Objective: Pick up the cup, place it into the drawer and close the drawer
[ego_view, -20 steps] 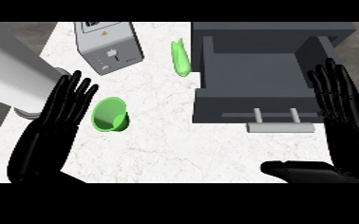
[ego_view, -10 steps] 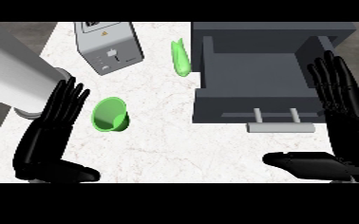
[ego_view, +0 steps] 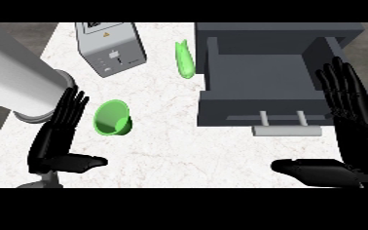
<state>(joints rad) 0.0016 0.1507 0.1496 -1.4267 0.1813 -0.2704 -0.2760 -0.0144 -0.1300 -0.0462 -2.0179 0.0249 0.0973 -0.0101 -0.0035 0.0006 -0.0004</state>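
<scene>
Both hands open: left hand (ego_view: 59, 135) beside cup (ego_view: 113, 118), drawer (ego_view: 266, 85) seemingly open.

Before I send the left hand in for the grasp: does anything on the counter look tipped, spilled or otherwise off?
No: the green plastic cup stands upright on the white marble counter, mouth showing, just right of the open left hand. Nothing looks spilled. The dark grey drawer stands open, holding nothing.

The right hand (ego_view: 343, 126) runs past the right edge.
</scene>
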